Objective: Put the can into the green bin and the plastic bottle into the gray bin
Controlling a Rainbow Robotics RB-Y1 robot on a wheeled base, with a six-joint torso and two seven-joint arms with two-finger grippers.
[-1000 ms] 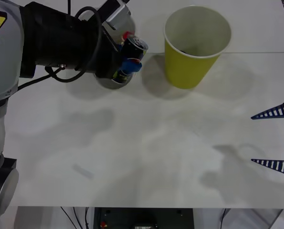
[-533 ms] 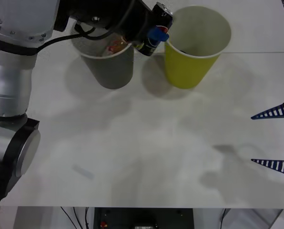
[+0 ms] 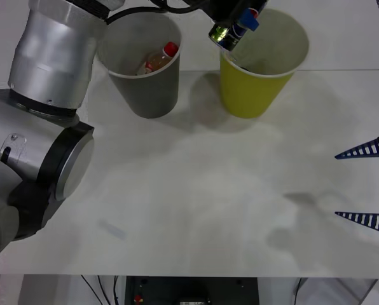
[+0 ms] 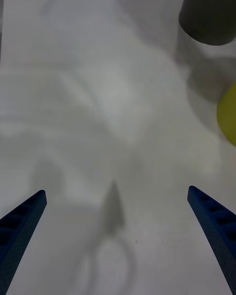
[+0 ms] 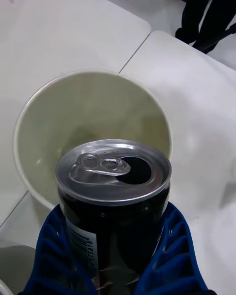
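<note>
My left gripper (image 3: 237,24) is shut on the can (image 3: 231,30), holding it tilted over the left rim of the green bin (image 3: 259,82). In the left wrist view the can (image 5: 114,196) shows its silver top with an opened tab, clamped between blue fingers (image 5: 167,246) above the green bin's white inside (image 5: 93,123). The plastic bottle (image 3: 159,59) with its red cap lies slanted inside the gray bin (image 3: 145,76), left of the green one. My right gripper (image 3: 366,185) stands open at the table's right edge, well away from both bins.
The left arm's grey links (image 3: 43,114) reach across the table's left side. A seam between two tabletops (image 3: 342,70) runs behind the bins. In the right wrist view the gray bin's base (image 4: 209,14) and a sliver of green bin (image 4: 228,113) lie ahead.
My left arm has swung right with the can, from beside the gray bin to over the green bin's rim. The gray bin with the bottle inside is now uncovered. The right gripper has not moved.
</note>
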